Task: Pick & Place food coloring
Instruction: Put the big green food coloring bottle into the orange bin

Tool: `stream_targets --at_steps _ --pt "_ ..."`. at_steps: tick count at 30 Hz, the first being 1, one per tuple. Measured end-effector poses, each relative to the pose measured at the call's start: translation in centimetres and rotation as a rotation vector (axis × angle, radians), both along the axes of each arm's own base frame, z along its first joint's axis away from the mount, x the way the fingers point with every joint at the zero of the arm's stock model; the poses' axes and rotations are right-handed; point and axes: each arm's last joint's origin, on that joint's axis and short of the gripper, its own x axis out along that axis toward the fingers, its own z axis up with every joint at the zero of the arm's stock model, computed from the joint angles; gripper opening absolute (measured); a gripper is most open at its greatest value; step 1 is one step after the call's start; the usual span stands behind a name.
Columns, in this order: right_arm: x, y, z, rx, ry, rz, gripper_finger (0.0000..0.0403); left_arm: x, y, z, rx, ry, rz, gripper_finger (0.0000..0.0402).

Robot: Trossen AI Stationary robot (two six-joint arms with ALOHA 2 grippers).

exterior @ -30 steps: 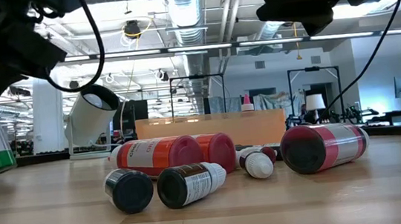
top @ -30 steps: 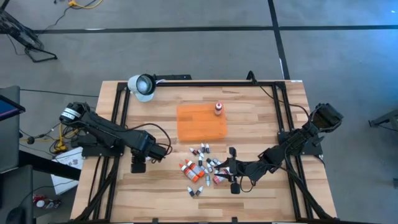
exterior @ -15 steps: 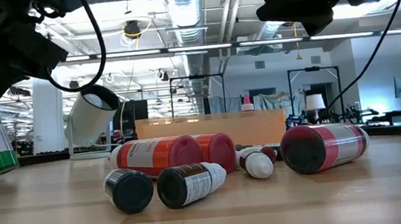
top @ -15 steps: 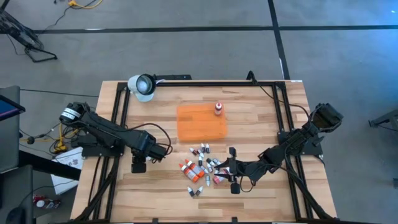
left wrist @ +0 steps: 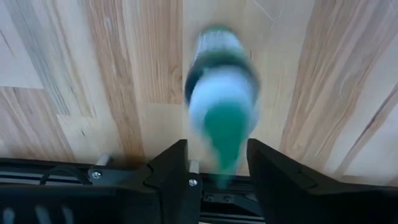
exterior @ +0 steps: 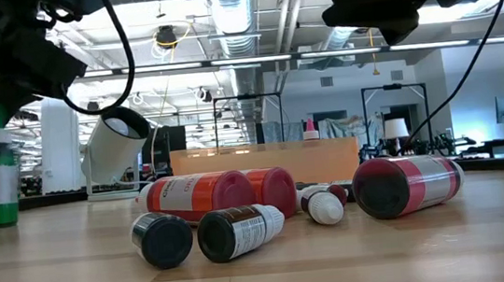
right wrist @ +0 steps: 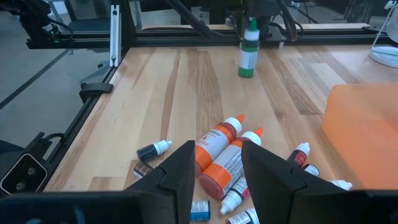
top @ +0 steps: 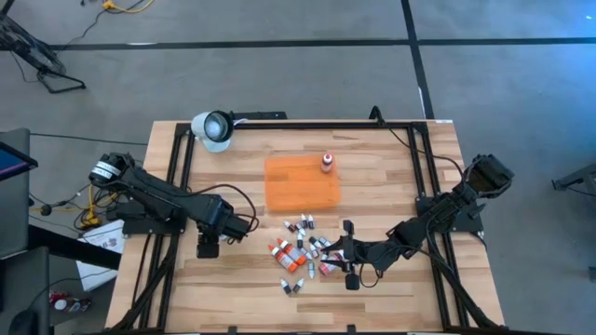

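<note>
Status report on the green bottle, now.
Left end effector open, above green food coloring bottle. Bottle upright on table, left side. Right end effector open, hovering over bottle pile. Nothing in the way.

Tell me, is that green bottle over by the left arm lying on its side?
No, the green bottle stands upright on the wooden table, cap up, as the right wrist view shows.

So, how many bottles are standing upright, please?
2: a green bottle alone on the left, and a red bottle at the orange tray's far right corner; the pile may hide others.
</note>
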Motion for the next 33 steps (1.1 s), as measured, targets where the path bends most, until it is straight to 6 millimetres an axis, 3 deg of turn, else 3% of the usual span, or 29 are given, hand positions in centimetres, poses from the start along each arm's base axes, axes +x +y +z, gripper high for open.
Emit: stream_targets --at_steps 9,18,29,33 --pt "0.0 0.0 0.0 0.0 0.0 0.0 0.0123 0.0 0.0 0.0 0.004 -0.002 -0.015 0.0169" --pt "0.0 0.1 0.0 0.0 0.0 0.002 0.0123 0.2 0.4 0.0 0.15 -0.062 -0.081 0.017" --pt "-0.1 0.1 0.0 0.009 0.009 0.031 0.0123 -1.4 -0.1 3.0 0.094 -0.284 -0.08 0.017" --pt "-0.1 0.1 0.0 0.01 0.01 0.032 0.0123 -1.9 -0.2 3.1 0.089 -0.303 -0.06 0.017"
